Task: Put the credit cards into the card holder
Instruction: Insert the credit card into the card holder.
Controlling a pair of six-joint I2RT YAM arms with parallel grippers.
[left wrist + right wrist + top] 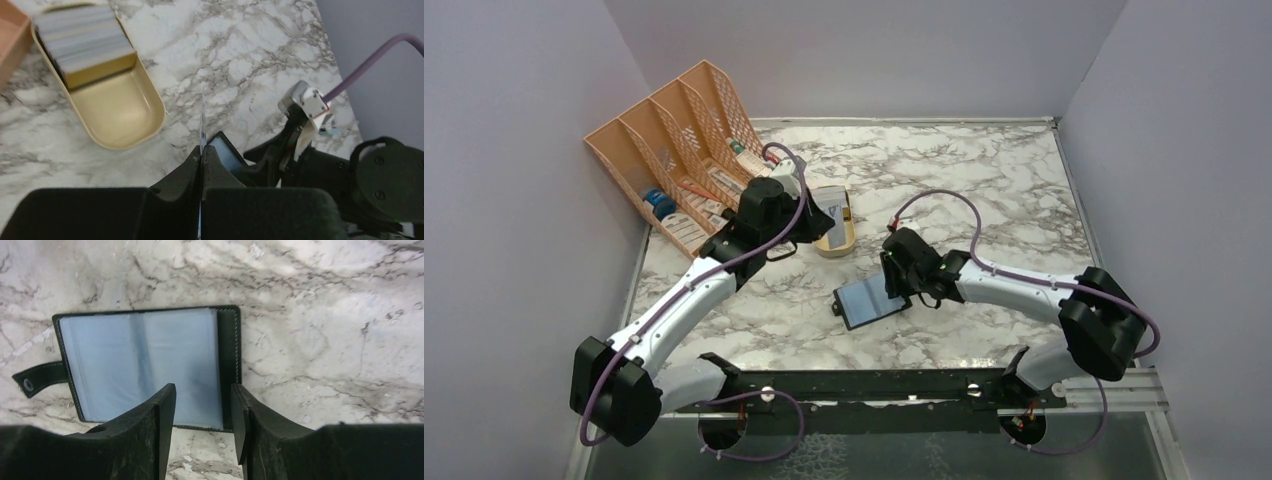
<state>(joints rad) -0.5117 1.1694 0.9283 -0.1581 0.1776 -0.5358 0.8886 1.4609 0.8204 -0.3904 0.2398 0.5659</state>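
One credit card [203, 115] is pinched edge-on in the closed left gripper [202, 151]. Other cards [82, 40] are stacked in the tan tin [120, 112]. The card holder [145, 360] is laid open on the table at 5 o'clock from the tin. The right gripper [202, 410] is held over the holder's edge, its jaws parted and nothing gripped.

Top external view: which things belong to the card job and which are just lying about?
Job: open card holder; card pinched in left pincer; stacked cards in the tan tin; right pincer, open over the holder.
Lying about: peach file organiser; its labelled bottles and tubes.
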